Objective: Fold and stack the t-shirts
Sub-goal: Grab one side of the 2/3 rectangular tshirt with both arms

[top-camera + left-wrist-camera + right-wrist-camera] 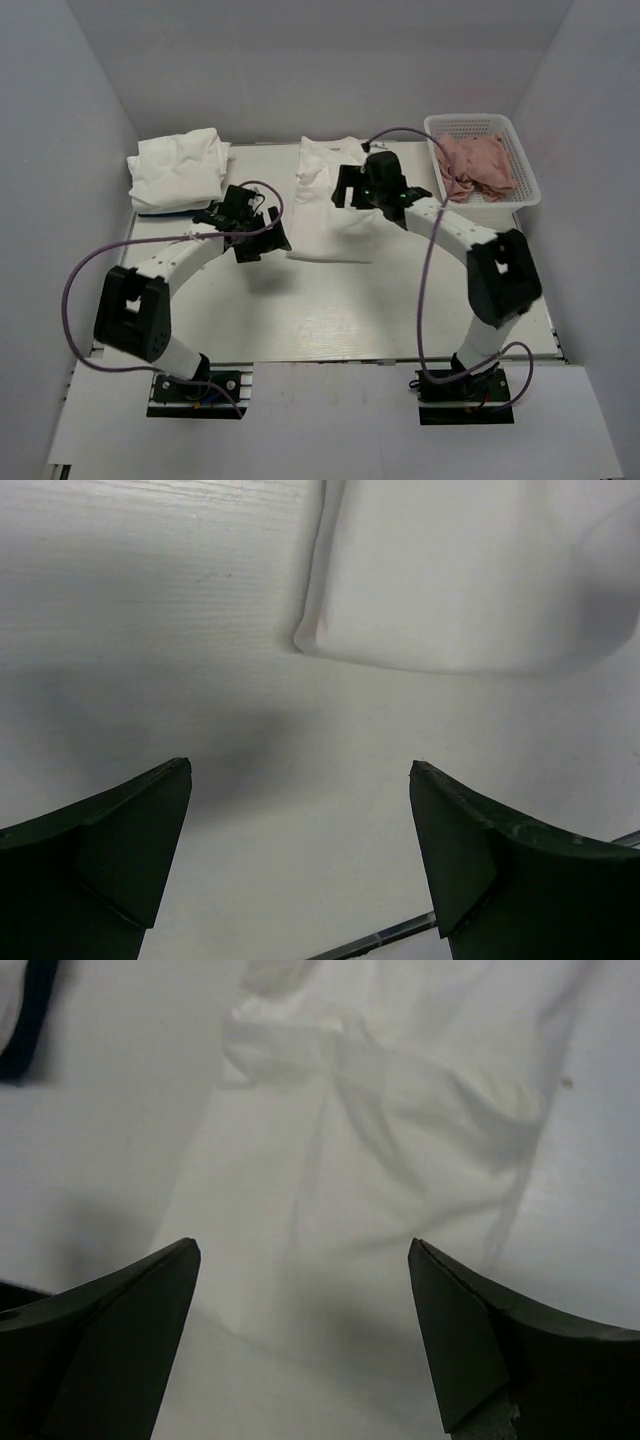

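A white t-shirt [318, 175] lies at the middle of the tabletop's [330, 310] far edge under the right gripper [305, 1250], the left gripper [300, 770] hangs by its near left corner, both jaws apart and empty, and 1 folded pile [178, 168] fills the far left corner.

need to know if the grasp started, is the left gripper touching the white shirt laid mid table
Apart. The left wrist view shows bare table between the open left gripper and the white shirt ahead of it.
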`<act>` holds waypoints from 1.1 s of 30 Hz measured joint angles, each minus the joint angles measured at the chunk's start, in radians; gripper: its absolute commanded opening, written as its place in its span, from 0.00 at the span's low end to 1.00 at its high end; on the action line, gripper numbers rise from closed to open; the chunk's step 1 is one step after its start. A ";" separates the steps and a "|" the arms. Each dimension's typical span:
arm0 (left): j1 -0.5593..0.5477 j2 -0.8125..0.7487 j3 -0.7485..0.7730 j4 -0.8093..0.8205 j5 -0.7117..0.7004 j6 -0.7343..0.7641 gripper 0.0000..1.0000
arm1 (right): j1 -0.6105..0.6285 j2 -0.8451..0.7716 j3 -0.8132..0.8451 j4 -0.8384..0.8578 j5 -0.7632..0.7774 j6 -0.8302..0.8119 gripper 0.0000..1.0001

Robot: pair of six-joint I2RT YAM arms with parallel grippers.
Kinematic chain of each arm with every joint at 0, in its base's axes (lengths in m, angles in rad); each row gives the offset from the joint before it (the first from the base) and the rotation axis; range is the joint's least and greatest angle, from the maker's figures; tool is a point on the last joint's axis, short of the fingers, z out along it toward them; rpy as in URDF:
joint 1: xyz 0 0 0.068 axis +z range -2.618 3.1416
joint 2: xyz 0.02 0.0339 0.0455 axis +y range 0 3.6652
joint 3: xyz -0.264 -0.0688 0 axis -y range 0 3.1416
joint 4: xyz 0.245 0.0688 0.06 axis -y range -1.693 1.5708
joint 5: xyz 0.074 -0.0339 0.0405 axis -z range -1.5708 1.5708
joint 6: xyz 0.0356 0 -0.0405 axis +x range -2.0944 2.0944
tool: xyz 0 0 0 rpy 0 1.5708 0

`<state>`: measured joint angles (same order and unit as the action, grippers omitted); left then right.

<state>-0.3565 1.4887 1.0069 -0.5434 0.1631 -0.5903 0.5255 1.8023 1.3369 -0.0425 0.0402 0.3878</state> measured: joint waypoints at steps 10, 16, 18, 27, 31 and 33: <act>-0.006 0.243 0.034 0.100 0.067 0.027 0.91 | -0.041 -0.206 -0.424 -0.069 -0.082 0.132 0.90; -0.006 0.273 0.044 0.163 0.097 0.031 0.65 | -0.042 -0.144 -0.436 -0.068 -0.137 0.161 0.87; -0.006 0.291 0.047 0.172 0.107 0.032 0.53 | -0.047 -0.138 -0.437 -0.063 -0.153 0.167 0.82; -0.006 0.362 0.075 0.209 0.156 0.020 0.06 | -0.060 -0.130 -0.459 -0.032 -0.175 0.183 0.57; -0.006 0.371 0.083 0.215 0.172 0.017 0.00 | -0.065 -0.111 -0.456 -0.001 -0.175 0.177 0.55; -0.006 0.375 0.087 0.217 0.176 0.017 0.00 | -0.068 -0.094 -0.442 0.015 -0.174 0.167 0.47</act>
<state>-0.3622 1.8633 1.0935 -0.3267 0.3389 -0.5732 0.4580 1.7084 0.8948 -0.0277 -0.1341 0.5545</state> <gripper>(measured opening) 0.022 0.532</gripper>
